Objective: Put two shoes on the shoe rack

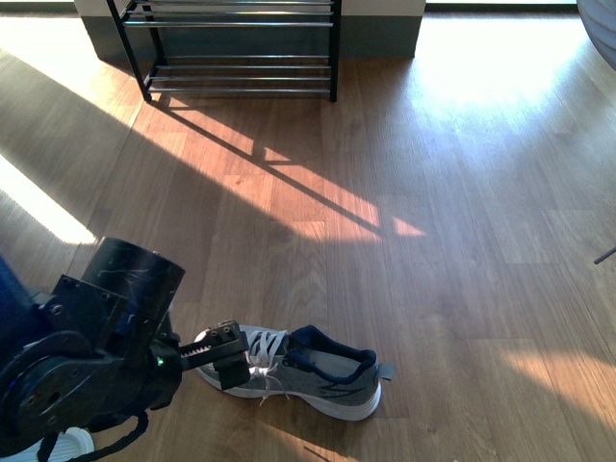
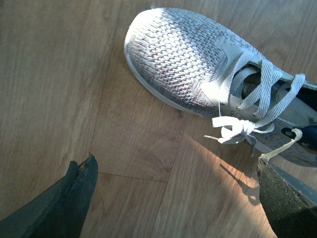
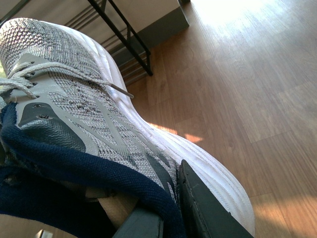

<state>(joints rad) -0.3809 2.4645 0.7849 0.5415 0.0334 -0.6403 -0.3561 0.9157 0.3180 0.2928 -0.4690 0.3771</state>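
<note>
A: The left gripper [image 2: 176,166] is seen spread wide, nothing held — the first shoe [image 1: 318,375] lies on the floor [image 1: 462,192], toe just before it.
B: The second shoe [image 3: 74,99] is clamped at the heel collar by the right gripper [image 3: 166,198]; the shoe rack [image 1: 334,58] stands behind.

Grey sneaker [image 1: 310,377] upright on floor; second sneaker [image 3: 84,106] raised; rack [image 1: 241,87] by wall
</note>
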